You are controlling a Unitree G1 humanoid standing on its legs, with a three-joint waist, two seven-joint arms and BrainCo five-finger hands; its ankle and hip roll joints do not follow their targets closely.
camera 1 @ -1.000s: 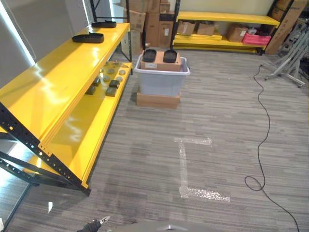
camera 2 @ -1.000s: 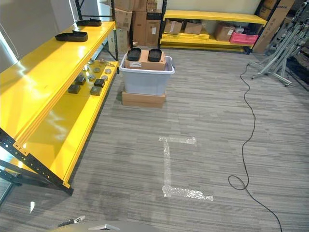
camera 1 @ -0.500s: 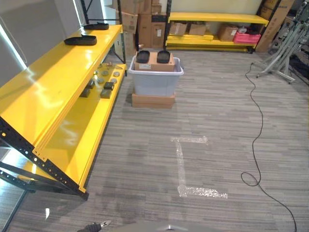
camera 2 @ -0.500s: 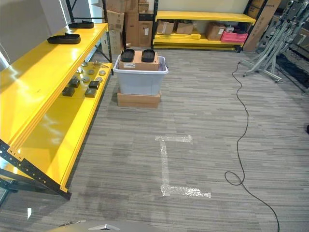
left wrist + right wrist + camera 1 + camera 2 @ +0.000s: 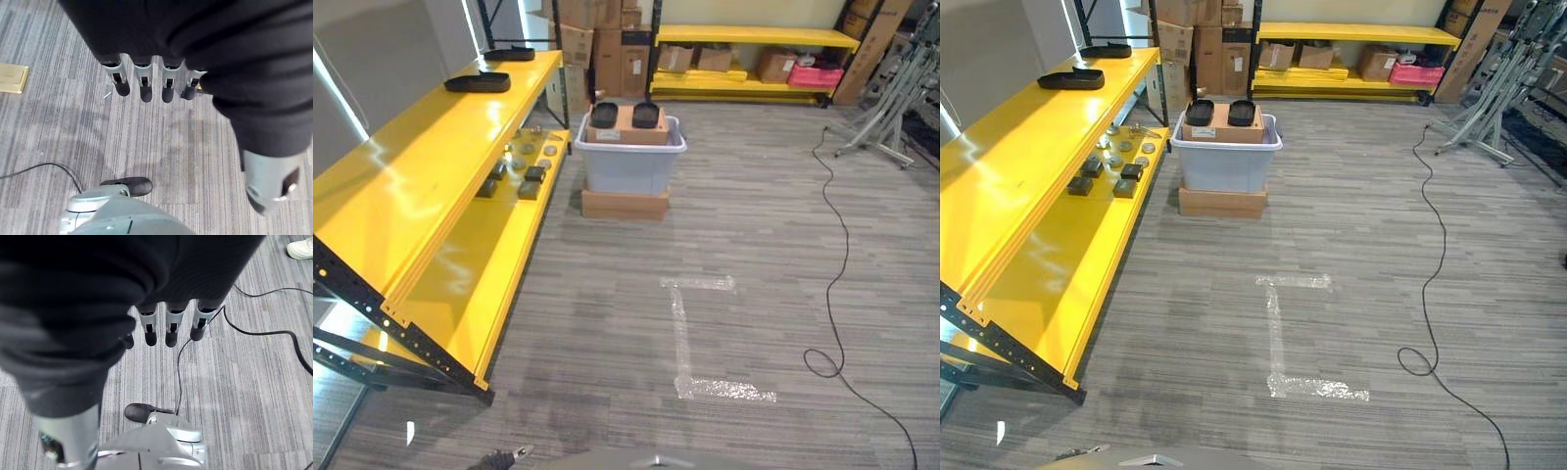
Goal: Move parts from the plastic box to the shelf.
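Parts lie scattered on the yellow shelf's lower board near its far end, just beside the plastic box standing on a cardboard box. Left hand and right hand hang relaxed, fingers straight, holding nothing.

A dark ribbed cover wraps each wrist; the robot's left hand and right hand show silver fingers with dark tips and a thick silver-grey thumb apart.
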